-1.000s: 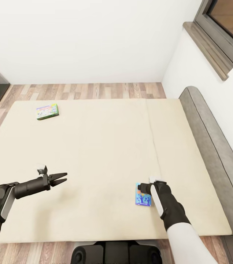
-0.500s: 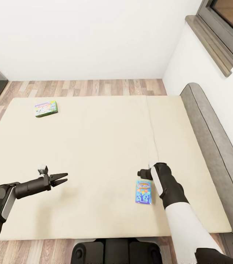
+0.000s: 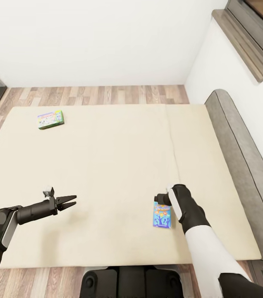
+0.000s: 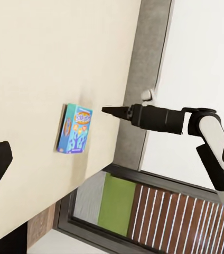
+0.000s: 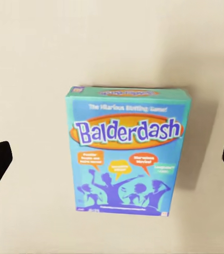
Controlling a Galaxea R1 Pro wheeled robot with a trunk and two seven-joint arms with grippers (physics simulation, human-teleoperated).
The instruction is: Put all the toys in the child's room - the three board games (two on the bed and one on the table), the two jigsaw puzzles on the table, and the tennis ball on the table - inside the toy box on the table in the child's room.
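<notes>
The bed (image 3: 106, 174), a wide cream mattress in two sections, has a grey headboard (image 3: 243, 165) along its right side and wood-plank floor (image 3: 94, 95) beyond its far edge, under white walls. A brown window frame (image 3: 247, 37) sits in the right wall.

Two board games lie flat on the bed, well apart. The blue game (image 3: 162, 214) lies near the bed's near edge, toward its near right corner, long axis running from near edge to far edge. The right wrist view shows its lid: "Balderdash" in white on an orange oval, above purple figures and orange speech bubbles; the smaller print is blurred. The green game (image 3: 50, 119) lies near the far left corner, its writing too small to read.

The right end effector (image 3: 161, 197) hangs above the blue game's far end, fingers spread. The left end effector (image 3: 70, 201) hovers over bare mattress, fingers spread wide, holding nothing.
</notes>
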